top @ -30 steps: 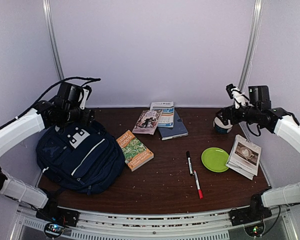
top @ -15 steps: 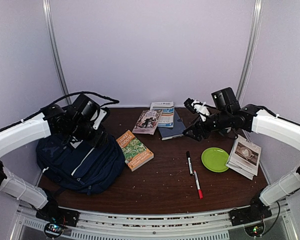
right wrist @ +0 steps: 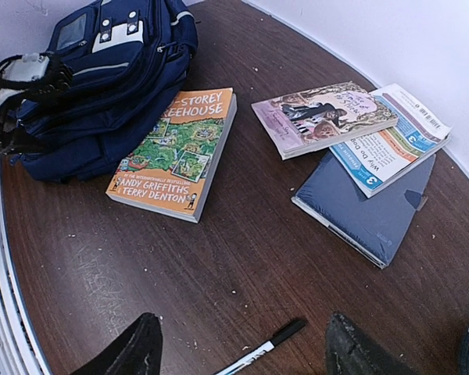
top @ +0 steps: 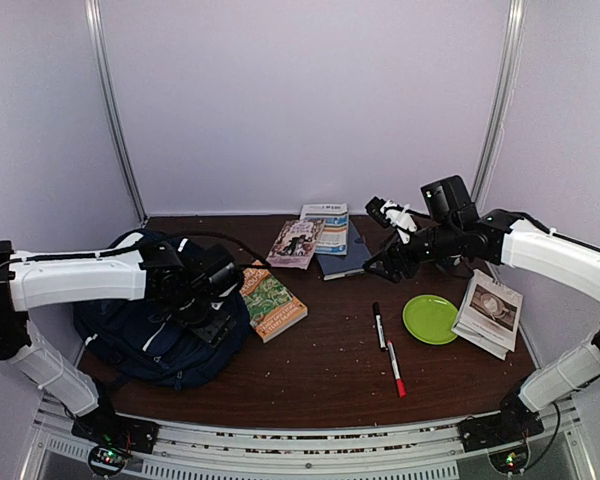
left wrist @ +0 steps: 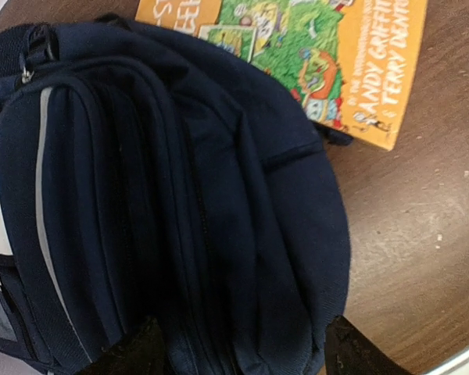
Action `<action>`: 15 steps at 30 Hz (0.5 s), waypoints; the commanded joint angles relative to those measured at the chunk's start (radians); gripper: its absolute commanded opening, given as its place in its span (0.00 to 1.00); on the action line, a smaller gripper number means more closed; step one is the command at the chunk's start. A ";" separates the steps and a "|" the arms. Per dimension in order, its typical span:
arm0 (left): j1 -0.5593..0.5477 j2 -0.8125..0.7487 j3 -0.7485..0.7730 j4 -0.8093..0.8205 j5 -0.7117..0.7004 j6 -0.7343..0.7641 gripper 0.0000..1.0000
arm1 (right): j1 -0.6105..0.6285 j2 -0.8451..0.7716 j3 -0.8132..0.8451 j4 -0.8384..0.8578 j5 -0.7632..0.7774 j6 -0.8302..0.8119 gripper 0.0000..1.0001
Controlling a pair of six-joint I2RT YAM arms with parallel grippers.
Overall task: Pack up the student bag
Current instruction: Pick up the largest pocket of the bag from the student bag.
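Far left, student bag (top: 132, 338), perhaps top-rearward.

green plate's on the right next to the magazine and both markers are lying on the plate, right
Not quite. The green plate is on the right next to the magazine, but the black marker and the red marker lie on the table left of the plate, not on it. The top view shows this.

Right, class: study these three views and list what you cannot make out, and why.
Top view: the left arm covers the student bag's upper part.
Left wrist view: the top edge cuts off the orange book's title.
Right wrist view: the black marker runs off the bottom edge; a booklet hides part of the navy notebook.
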 commanded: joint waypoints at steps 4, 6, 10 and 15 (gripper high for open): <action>-0.002 0.135 -0.004 -0.016 -0.107 -0.133 0.73 | 0.007 0.025 -0.012 0.060 -0.047 0.019 0.71; -0.002 0.177 0.011 -0.011 -0.112 -0.139 0.67 | 0.007 0.028 -0.018 0.077 -0.065 0.037 0.71; -0.001 0.182 0.043 -0.015 -0.142 -0.155 0.34 | 0.007 0.029 -0.022 0.075 -0.074 0.028 0.70; -0.002 0.037 0.116 -0.066 -0.191 -0.165 0.01 | 0.007 0.064 0.012 0.061 -0.077 0.011 0.70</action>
